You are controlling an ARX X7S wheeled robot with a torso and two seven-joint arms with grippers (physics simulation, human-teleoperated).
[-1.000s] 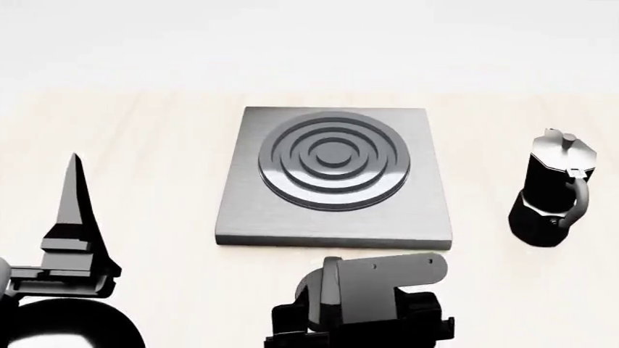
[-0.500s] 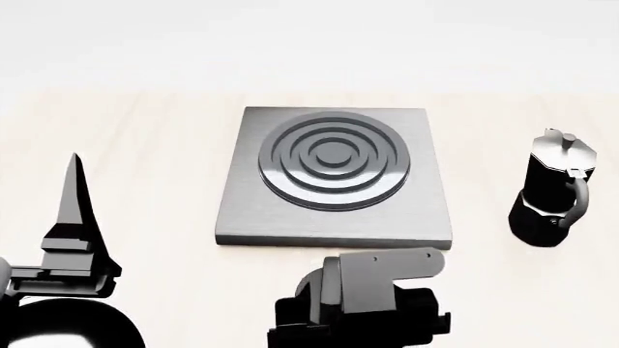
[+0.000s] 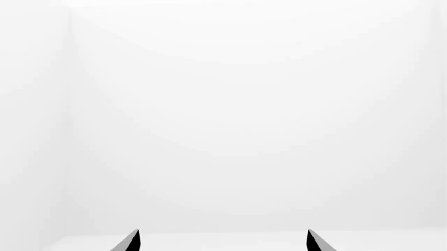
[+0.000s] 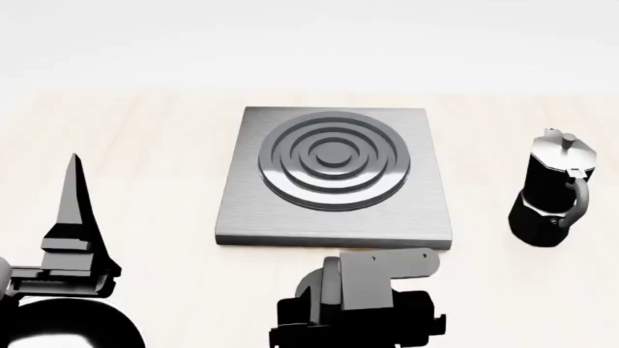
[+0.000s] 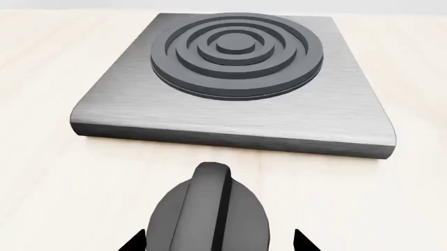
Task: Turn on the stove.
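The stove [image 4: 334, 210] is a square brushed-grey slab with a dark ring burner [image 4: 334, 159] at the middle of the table. In the right wrist view the slab [image 5: 231, 112] lies ahead, and the round knob with an upright fin [image 5: 209, 214] sits in front of its near edge. My right gripper [image 5: 218, 241] is open, one fingertip on each side of the knob, with small gaps showing. In the head view my right wrist [image 4: 382, 279] hides part of the knob. My left gripper [image 3: 222, 240] is open and empty, pointing up at the left [image 4: 75, 181].
A black moka pot [image 4: 551, 192] stands on the table to the right of the stove. A glossy black rounded shape [image 4: 68, 326] sits at the near left under my left arm. The left wrist view faces a plain white wall.
My right wrist has shifted slightly away from the near edge of the head view and turned a little. The stove, the moka pot and my left arm have not moved.
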